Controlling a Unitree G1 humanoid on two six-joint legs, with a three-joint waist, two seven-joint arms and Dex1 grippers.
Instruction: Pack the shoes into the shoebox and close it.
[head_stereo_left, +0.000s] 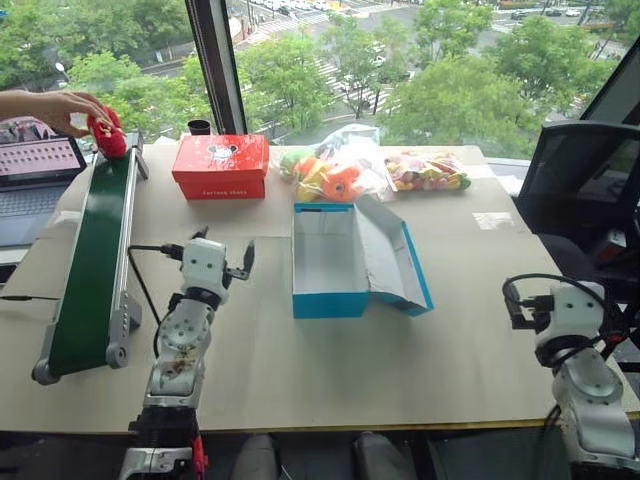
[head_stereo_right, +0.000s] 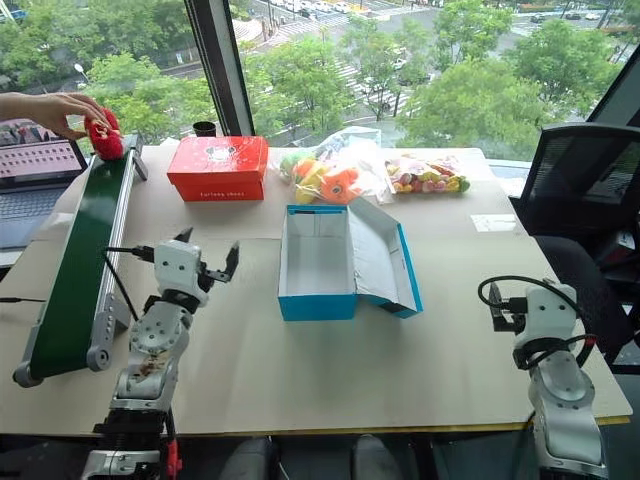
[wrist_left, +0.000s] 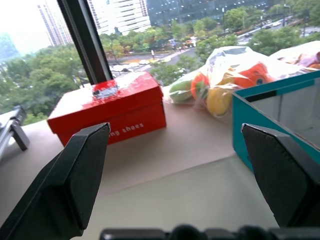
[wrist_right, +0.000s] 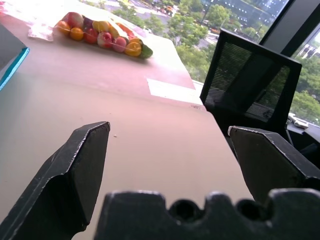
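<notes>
A person's hand (head_stereo_left: 55, 106) holds a red shoe (head_stereo_left: 108, 135) at the far end of the green conveyor belt (head_stereo_left: 90, 265), on the left. The blue shoebox (head_stereo_left: 330, 303) stands open in the middle of the table. Its inside is pale and bare, and its lid (head_stereo_left: 395, 255) is folded out to the right. My left gripper (head_stereo_left: 222, 250) hovers open between the belt and the box, with nothing between its fingers. My right gripper (head_stereo_left: 518, 305) is open over the table's right edge, also with nothing in it. The box's teal corner (wrist_left: 265, 110) appears in the left wrist view.
At the back of the table are a red-orange shoebox (head_stereo_left: 220, 167), a clear bag of plush toys (head_stereo_left: 330, 175) and a bag of toy fruit (head_stereo_left: 425, 172). A laptop (head_stereo_left: 35, 165) sits far left. A black chair (head_stereo_left: 580, 185) stands to the right.
</notes>
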